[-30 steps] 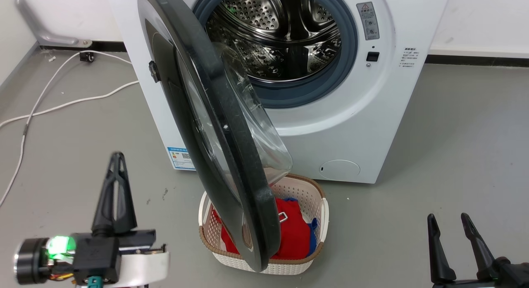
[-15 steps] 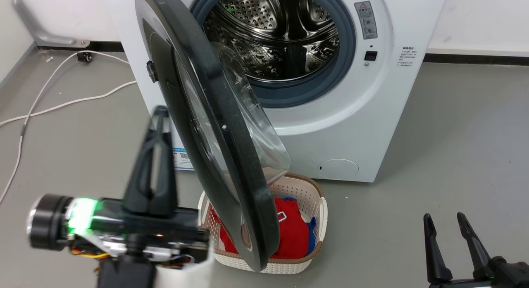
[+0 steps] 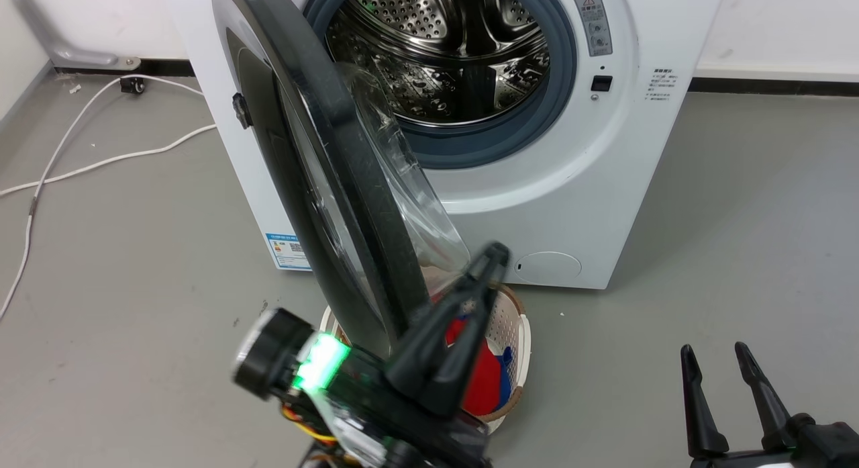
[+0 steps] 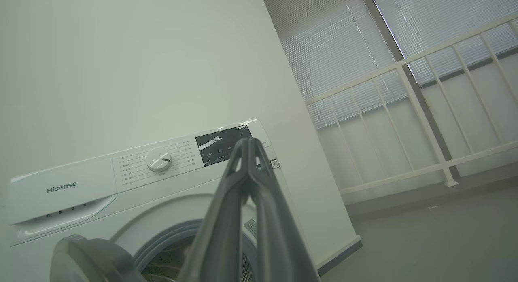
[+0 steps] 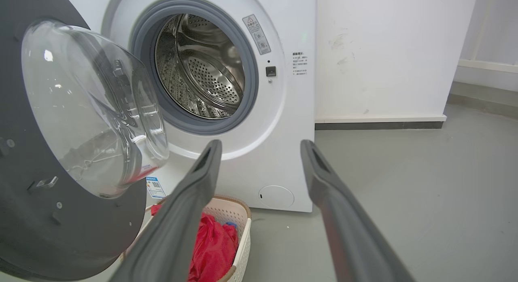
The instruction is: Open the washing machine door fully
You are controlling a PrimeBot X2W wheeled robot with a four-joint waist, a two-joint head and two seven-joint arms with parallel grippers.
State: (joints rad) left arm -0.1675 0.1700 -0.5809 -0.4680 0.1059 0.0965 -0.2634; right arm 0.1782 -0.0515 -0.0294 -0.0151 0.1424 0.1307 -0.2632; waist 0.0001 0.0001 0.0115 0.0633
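Overhead, the washing machine door (image 3: pixel 359 186) is seen half open, the left claw (image 3: pixel 495 252) pinched together beside its glass (image 3: pixel 429 213), the right claw (image 3: pixel 711 350) spread; at the left wrist, fingers (image 4: pixel 220 217) are pressed together; at the right, spread wide

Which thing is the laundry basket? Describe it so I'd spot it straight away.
Find the big white washing machine against the wall. On the grey floor before it, under its open black door, sits the basket. Nothing else there is cream perforated plastic with a brown rim, holding red and blue cloth.
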